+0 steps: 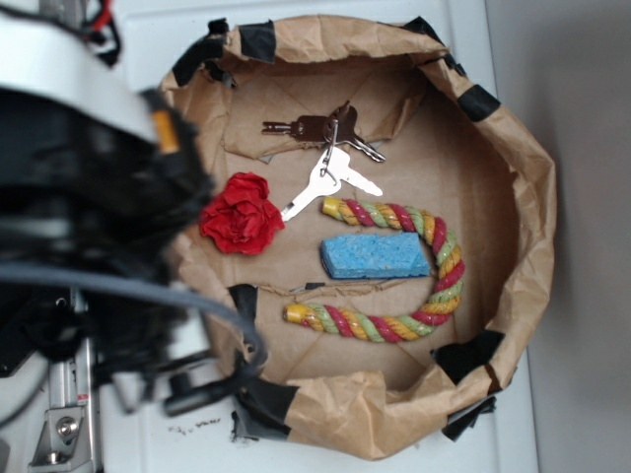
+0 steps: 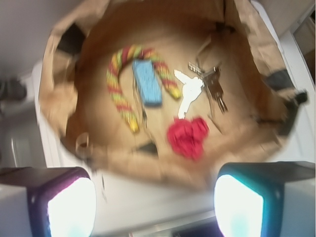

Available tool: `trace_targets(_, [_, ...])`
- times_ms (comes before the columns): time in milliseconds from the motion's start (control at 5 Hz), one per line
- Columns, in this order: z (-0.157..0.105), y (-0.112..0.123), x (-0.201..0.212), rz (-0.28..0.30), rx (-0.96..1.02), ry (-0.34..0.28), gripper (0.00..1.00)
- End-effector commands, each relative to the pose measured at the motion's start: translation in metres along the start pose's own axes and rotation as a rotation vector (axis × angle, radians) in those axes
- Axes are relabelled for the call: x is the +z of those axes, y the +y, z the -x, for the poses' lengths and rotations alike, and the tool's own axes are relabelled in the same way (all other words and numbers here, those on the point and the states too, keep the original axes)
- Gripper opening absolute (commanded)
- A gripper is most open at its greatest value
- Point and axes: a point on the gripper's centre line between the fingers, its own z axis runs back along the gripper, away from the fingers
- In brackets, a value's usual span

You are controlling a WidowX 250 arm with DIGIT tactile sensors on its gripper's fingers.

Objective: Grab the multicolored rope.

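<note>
Lying bent in a U around the blue sponge (image 1: 375,256) inside the paper-bag tray (image 1: 513,207): multicolored rope (image 1: 446,268). Hovering well apart from it, fingers (image 2: 71,207) spread wide, holding nothing.

One red, yellow and green twisted rope (image 1: 434,271), one blue rectangular sponge (image 1: 375,257), one red fabric rose (image 1: 241,215), one bunch of metal keys (image 1: 326,158), one crumpled brown paper tray (image 1: 513,177).

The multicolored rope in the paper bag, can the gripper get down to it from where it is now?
Probably yes. The multicolored rope lies uncovered on the floor of the open paper bag, curving around the blue sponge. The gripper is open outside the rim, so it must clear the bag's wall first.
</note>
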Motion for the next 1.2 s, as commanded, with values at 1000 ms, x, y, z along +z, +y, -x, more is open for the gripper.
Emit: trace_targets(1000, [-0.066, -0.027, -0.119, 0.026, 0.754, -0.133, 1.00])
